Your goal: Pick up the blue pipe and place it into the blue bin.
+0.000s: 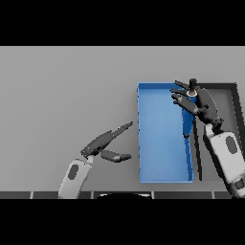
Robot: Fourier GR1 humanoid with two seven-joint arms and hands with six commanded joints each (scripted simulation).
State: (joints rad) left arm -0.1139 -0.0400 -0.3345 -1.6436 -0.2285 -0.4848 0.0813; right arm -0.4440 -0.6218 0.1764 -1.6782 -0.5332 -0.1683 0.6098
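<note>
Grey table [62,86]: the blue bin [160,158] stands right of centre, a dark tray [225,95] just beside it. The right hand [201,103], fingers curled round the blue pipe [188,122], holds it over the bin's right wall. The pipe's long axis is near-upright, lower end pointing into the bin. The left hand [103,143] rests open, farther off

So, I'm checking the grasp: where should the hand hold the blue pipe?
Near its upper end, from the right, as the right hand does now: the long blue pipe hangs near-upright over the blue rectangular bin.
</note>
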